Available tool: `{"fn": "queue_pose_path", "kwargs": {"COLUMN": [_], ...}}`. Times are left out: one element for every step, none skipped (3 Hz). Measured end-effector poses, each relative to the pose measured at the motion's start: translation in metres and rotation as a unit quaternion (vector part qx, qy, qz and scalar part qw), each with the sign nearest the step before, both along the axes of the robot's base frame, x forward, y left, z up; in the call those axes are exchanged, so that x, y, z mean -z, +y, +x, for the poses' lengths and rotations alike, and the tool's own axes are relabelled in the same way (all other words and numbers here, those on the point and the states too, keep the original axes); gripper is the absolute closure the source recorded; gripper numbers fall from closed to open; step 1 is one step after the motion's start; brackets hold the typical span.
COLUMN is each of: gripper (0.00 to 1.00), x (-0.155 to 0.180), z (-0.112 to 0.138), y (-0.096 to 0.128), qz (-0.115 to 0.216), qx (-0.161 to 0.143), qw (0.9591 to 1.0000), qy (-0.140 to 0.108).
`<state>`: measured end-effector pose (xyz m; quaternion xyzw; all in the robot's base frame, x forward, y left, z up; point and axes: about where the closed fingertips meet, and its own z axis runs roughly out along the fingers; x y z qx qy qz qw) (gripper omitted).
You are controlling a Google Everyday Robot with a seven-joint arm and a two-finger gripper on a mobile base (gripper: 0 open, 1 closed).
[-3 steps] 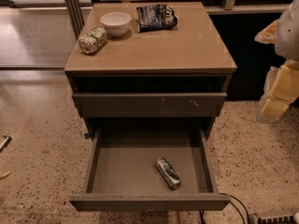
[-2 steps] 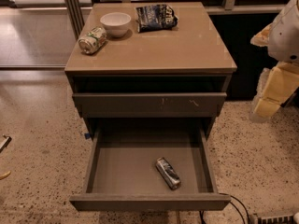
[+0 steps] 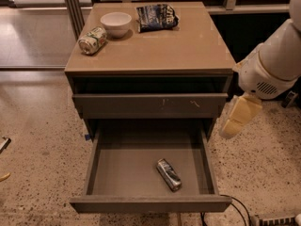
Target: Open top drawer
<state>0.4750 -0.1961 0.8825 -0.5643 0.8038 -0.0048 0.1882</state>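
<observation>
The top drawer (image 3: 149,105) is the wide grey-brown panel with whitish scuff marks right of centre, under a dark gap below the cabinet top. It sits pushed in. My gripper (image 3: 240,117), cream-coloured, hangs below the white arm (image 3: 275,60) just to the right of the cabinet, level with the top drawer's right end and apart from it.
The lower drawer (image 3: 149,202) is pulled far out with a silver can (image 3: 169,174) lying in it. On the cabinet top (image 3: 188,46) lie a tipped green can (image 3: 92,40), a white bowl (image 3: 116,23) and a dark chip bag (image 3: 156,17). Cables (image 3: 237,210) lie on the floor at right.
The arm and gripper have moved left and down, from the right edge of the view to close beside the cabinet's right side. The drawers have not moved.
</observation>
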Motion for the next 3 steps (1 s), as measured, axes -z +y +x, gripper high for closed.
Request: {"fn": "queue_pose_path", "kwargs": {"gripper": [0.00, 0.00, 0.00], "x": [0.073, 0.150, 0.229], "z": [0.019, 0.042, 0.071], "y": [0.020, 0.047, 0.069], "qz": [0.030, 0.065, 0.092], "qx": [0.022, 0.045, 0.062], "qw": [0.9992, 0.9965, 0.9925], "qy": [0.011, 0.027, 0.052]}}
